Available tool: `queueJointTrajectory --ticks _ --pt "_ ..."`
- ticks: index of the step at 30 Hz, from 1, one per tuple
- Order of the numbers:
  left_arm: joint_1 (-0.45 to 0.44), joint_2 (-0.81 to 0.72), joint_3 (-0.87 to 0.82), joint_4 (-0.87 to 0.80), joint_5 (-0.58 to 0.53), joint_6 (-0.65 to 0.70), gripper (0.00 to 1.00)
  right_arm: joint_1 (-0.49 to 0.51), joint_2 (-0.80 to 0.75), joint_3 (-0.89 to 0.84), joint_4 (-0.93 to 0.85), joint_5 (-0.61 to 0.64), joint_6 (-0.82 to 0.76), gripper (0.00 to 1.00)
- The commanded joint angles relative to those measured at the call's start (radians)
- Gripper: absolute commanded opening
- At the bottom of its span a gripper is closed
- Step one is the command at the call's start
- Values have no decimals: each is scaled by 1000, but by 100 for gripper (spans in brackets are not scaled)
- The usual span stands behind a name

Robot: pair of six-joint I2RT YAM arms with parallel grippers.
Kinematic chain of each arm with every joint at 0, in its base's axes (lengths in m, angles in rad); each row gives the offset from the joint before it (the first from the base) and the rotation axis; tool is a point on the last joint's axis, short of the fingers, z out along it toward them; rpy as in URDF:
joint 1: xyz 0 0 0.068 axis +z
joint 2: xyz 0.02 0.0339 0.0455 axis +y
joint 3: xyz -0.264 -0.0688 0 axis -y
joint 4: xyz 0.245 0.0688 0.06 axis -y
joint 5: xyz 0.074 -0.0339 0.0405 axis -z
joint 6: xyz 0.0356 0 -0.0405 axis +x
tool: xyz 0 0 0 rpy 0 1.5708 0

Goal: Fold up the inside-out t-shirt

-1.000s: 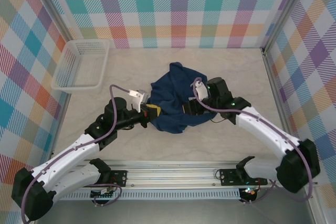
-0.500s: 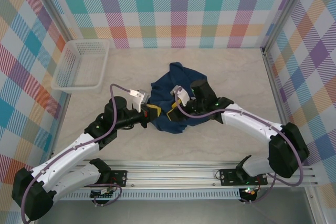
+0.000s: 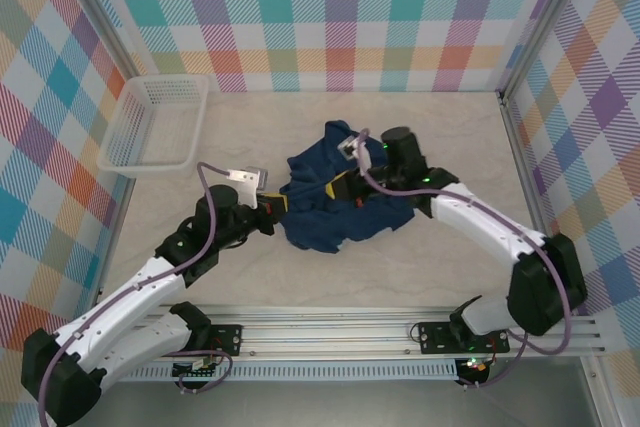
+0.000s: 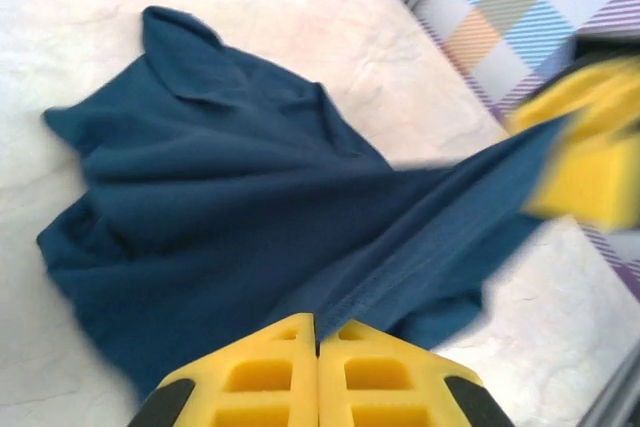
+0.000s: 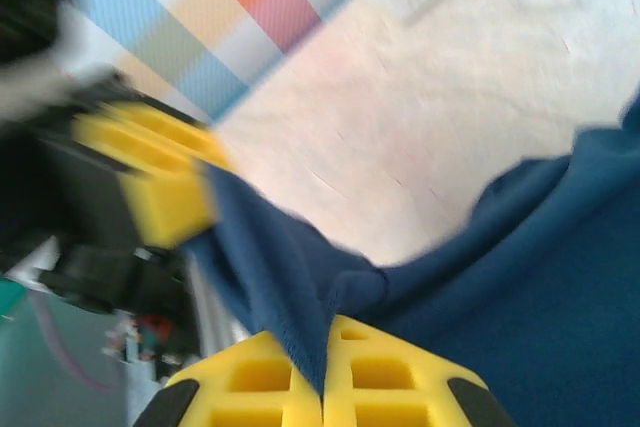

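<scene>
Mid-table, t-shirt [image 3: 335, 225] edge taut btwn left end effector [image 3: 279, 206], right end effector [image 3: 338, 190]

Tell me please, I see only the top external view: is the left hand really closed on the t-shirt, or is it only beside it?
Observer: It is closed on it. In the left wrist view the left hand is shut, with a fold of the t-shirt pinched in the seam between its two halves.
Operator: And the right hand?
Observer: The right wrist view shows the right hand shut as well, gripping a stitched edge of the cloth.
Operator: Is the cloth between the two hands loose?
Observer: It does not look loose. From the left wrist, a narrow band of fabric runs in a straight line up to the right hand, so it seems pulled taut.
</scene>
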State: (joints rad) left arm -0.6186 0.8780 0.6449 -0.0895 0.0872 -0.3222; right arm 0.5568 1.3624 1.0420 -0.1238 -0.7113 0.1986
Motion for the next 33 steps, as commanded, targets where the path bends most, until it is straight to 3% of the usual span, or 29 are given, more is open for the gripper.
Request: queueJointTrajectory --ticks 1,5,9,12,16,20,24,33 --pt "10 49 55 -132 -106 -17 15 -3 -64 -27 150 -242 239 0" --pt "8 40 90 -164 -48 -10 33 -3 -74 -55 204 -223 292 0" --pt "-9 -15 120 -220 17 -24 40 -3 -54 -48 209 -198 309 0" --pt "-42 -51 122 -198 145 -36 43 -3 -43 -42 207 -172 312 0" --pt "-71 -14 145 -197 282 -64 44 -3 -33 -33 202 -157 314 0" --pt "-79 14 142 -147 339 -112 44 -3 -37 -35 188 -141 301 0" --pt "-82 73 151 -133 356 -122 43 -3 -41 -39 193 -136 300 0" --pt "-83 133 165 -64 369 -127 28 -2 -50 -43 194 -131 298 0"
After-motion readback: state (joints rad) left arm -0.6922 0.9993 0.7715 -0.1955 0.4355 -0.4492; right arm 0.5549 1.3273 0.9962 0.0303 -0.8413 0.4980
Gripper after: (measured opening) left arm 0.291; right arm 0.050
